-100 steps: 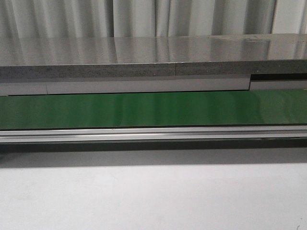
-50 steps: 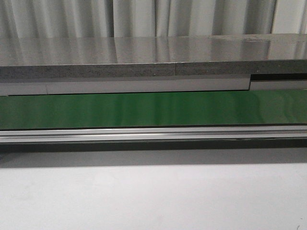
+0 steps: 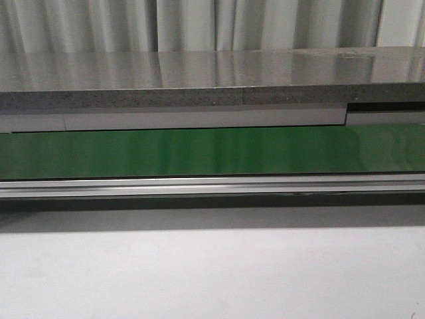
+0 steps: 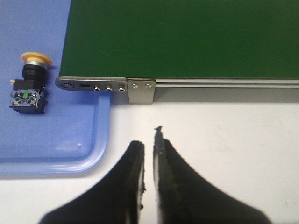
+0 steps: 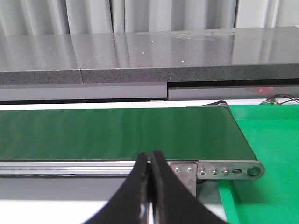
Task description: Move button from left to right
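The button [image 4: 28,84], with a round yellow head and a black blocky body with green marks, lies on its side on a blue tray [image 4: 70,140] in the left wrist view. My left gripper [image 4: 149,141] hangs over the white table beside the tray's corner, apart from the button, its jaws nearly together with only a thin slit and nothing between them. My right gripper [image 5: 150,157] is shut and empty in front of the conveyor's other end. The front view shows neither gripper nor the button.
A green conveyor belt [image 3: 212,151] with a metal side rail [image 3: 212,186] runs across the table. Its end bracket [image 4: 91,86] overhangs the blue tray. A green surface [image 5: 271,135] lies past the belt's right end. A grey counter [image 3: 212,76] stands behind.
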Tool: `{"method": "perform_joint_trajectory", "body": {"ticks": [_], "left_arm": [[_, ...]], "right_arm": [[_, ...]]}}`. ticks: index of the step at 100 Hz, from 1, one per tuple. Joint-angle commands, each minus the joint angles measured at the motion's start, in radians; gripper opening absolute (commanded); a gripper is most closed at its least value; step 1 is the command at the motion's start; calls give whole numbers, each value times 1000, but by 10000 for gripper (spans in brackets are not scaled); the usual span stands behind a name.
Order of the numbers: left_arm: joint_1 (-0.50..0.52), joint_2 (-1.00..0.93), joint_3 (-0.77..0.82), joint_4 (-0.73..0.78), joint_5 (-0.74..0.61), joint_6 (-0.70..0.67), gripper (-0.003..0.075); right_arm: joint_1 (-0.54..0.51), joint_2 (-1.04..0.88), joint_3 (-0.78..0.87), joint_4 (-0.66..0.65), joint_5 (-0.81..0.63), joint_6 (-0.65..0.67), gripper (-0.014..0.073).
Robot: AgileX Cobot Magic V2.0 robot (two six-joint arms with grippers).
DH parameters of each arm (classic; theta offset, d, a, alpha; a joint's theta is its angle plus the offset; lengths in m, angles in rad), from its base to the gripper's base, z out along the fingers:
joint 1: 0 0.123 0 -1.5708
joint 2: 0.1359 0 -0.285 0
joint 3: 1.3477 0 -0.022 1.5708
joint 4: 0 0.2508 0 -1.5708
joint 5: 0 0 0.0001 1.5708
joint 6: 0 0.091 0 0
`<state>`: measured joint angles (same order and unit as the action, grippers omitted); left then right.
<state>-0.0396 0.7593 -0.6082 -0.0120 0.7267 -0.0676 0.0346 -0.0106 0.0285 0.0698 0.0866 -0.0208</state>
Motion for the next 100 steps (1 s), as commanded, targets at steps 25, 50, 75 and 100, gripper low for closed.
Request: {"method": "perform_joint_trajectory", "body": {"ticks": [25,50,75,100], "left_arm": [[2,0,-36,-29,-54,-9,636],[2,31,-155,-8,13,-9,636],[113,224,-387,26,127,4,636],[281,414,-530,21,134,38,636]], "right_arm": [[1,-20,-15,-5,-87,-2,-68],[1,-20,-15,-5,-87,-2,-68],[1,-20,-15,-5,-87,-2,-68],[1,-20,-15,-5,-87,-2,-68]]}}
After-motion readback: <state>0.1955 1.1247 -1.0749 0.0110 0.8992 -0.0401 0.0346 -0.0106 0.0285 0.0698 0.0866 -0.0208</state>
